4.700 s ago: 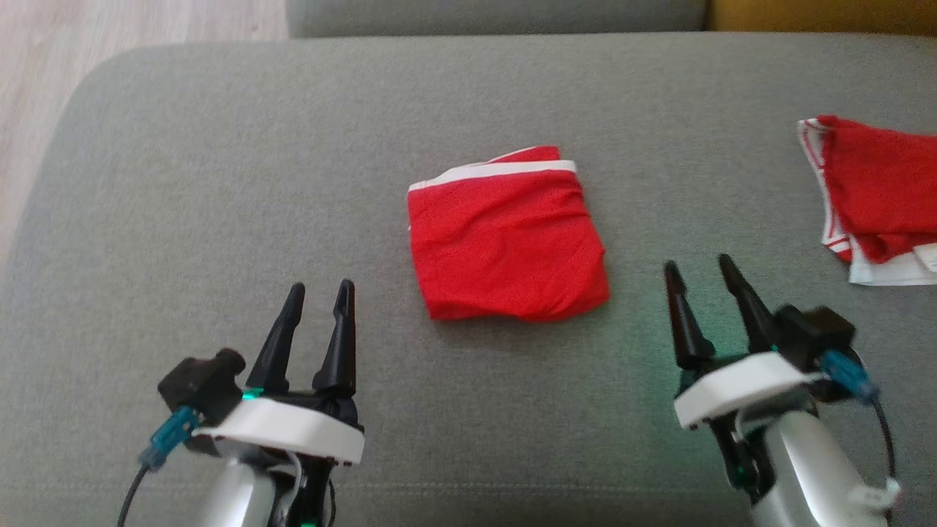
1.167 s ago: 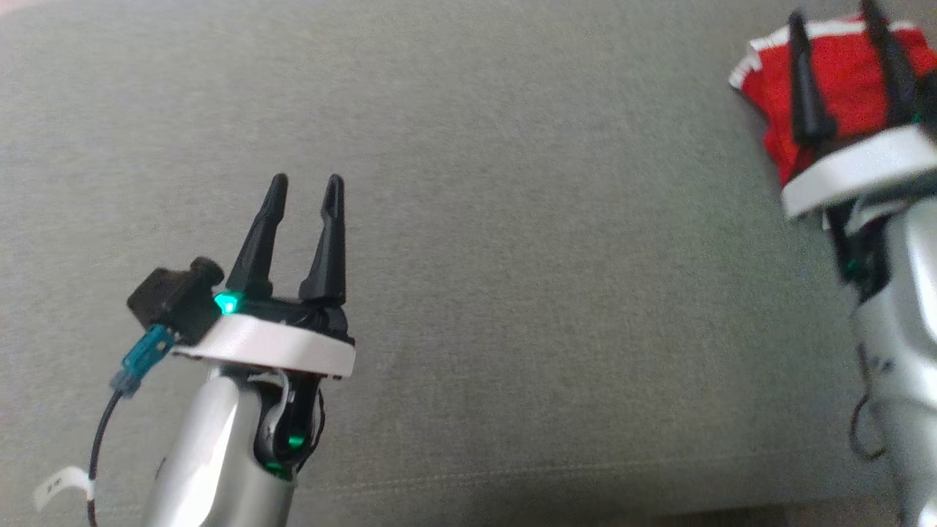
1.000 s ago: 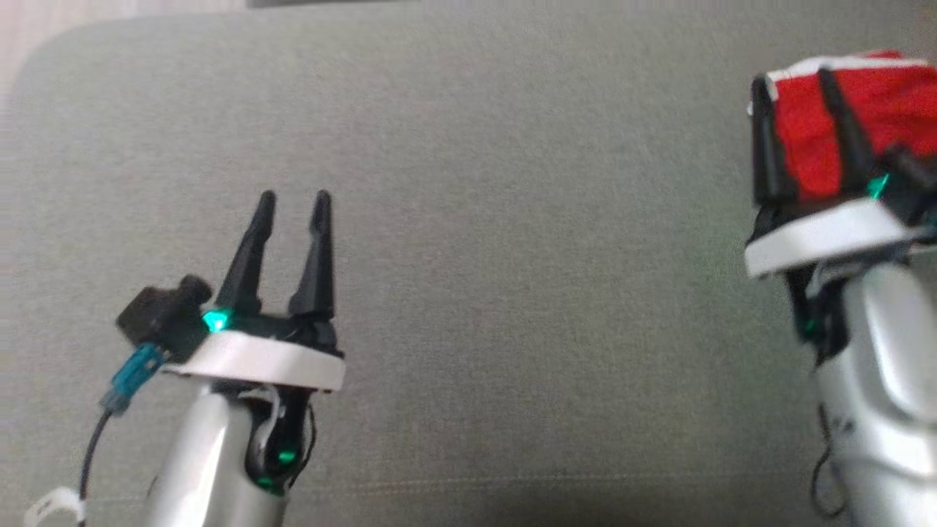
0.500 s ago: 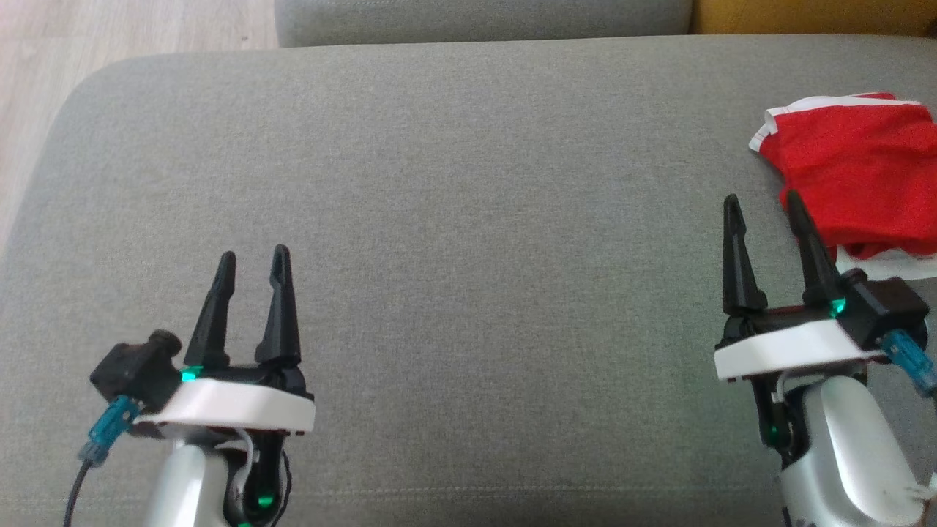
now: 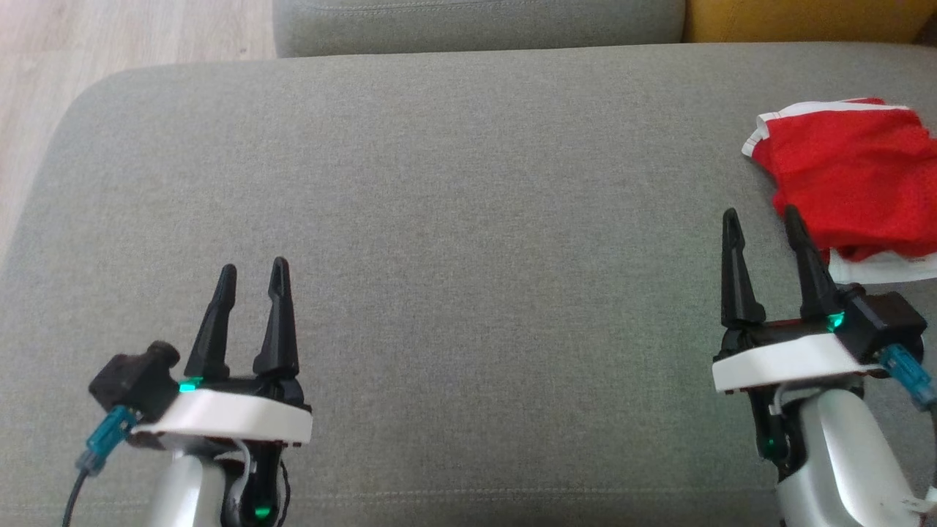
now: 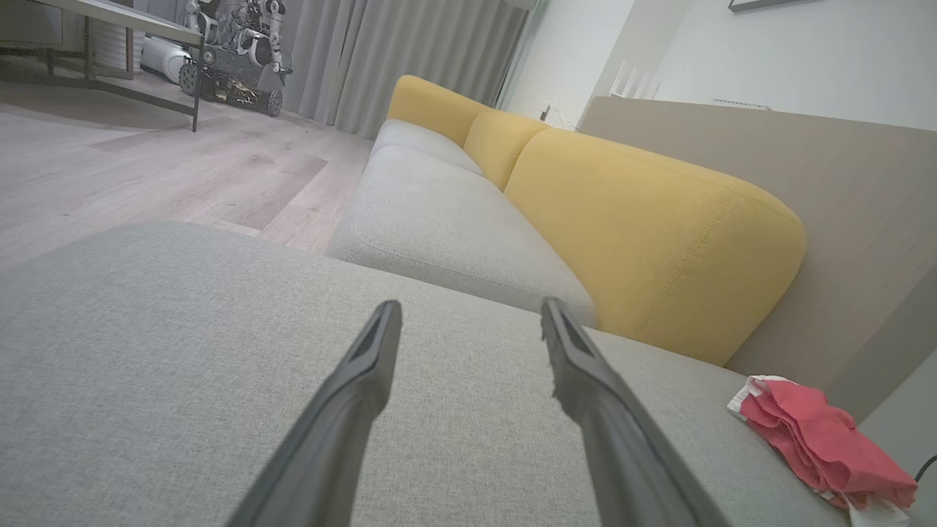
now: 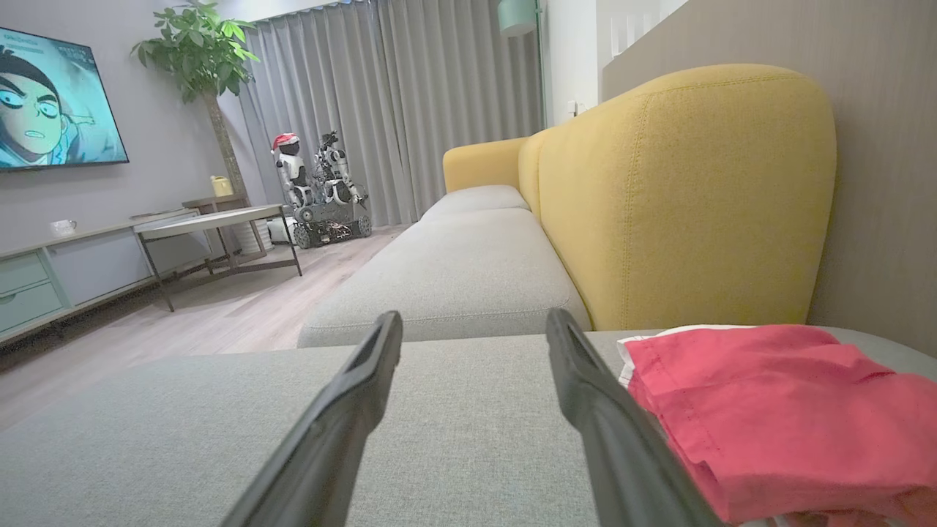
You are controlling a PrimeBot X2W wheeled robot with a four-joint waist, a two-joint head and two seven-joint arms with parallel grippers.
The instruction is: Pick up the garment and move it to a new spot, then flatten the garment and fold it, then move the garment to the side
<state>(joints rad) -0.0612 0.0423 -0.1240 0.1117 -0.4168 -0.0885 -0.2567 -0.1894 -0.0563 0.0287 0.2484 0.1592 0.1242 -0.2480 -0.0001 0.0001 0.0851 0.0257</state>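
Observation:
The folded red garment (image 5: 853, 179) with white trim lies at the far right of the grey cushion (image 5: 454, 219), resting on another red-and-white piece whose white edge (image 5: 886, 269) peeks out below it. My right gripper (image 5: 761, 216) is open and empty, its fingertips just left of the garment's near edge and apart from it. In the right wrist view the garment (image 7: 776, 410) lies right of my open right gripper (image 7: 474, 322). My left gripper (image 5: 252, 268) is open and empty over bare cushion at the lower left; its wrist view shows the garment (image 6: 820, 443) far right.
The cushion's rounded left corner drops to a wooden floor (image 5: 110, 36). Another grey seat (image 5: 476, 22) and a yellow backrest (image 5: 805, 18) lie beyond. A low table (image 7: 212, 219) and another robot (image 7: 318, 187) stand across the room.
The garment went from the cushion's middle to the right, onto the other red piece. My right gripper has drawn back from it, open and empty. The head view also shifted.

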